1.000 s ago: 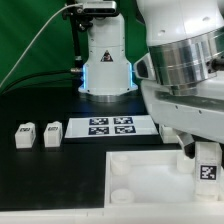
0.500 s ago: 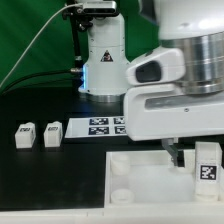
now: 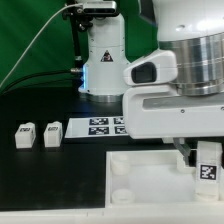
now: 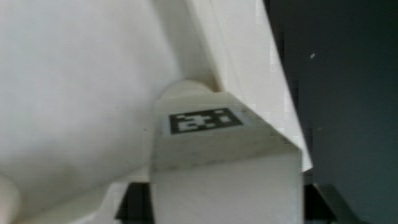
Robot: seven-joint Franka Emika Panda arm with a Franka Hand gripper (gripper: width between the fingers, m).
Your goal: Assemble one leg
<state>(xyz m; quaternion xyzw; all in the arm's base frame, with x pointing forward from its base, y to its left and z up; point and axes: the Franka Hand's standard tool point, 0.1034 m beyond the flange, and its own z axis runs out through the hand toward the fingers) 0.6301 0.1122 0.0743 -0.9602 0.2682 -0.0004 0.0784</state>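
1. The arm [image 3: 185,70] fills the exterior view's right and reaches down over the counter [image 3: 40,190].
2. The white panel [image 3: 150,185] lies flat on the counter below the arm. A round socket [image 3: 120,171] shows along its edge toward the exterior view's left.
3. The marker board [image 3: 110,126] lies beyond the panel, apart from the work.
4. The leg [image 3: 207,163] is the task's piece. It sits in the hand [image 4: 222,200] above the panel's side toward the exterior view's right. Its long axis is upright and its tag faces the exterior camera.
5. In the wrist view the two dark fingers [image 4: 322,198] flank the leg, pinching it between them. The leg runs straight out from the hand, so the panel lies directly past the leg's far end.
6. The coming move likely turns the leg about that upright axis to screw it into the corner socket under the hand. The leg's lower end already stands in that socket.
7. One spare leg [image 3: 24,137] and a second spare leg [image 3: 52,133] stand side by side on the counter, well apart from the hand toward the exterior view's left.
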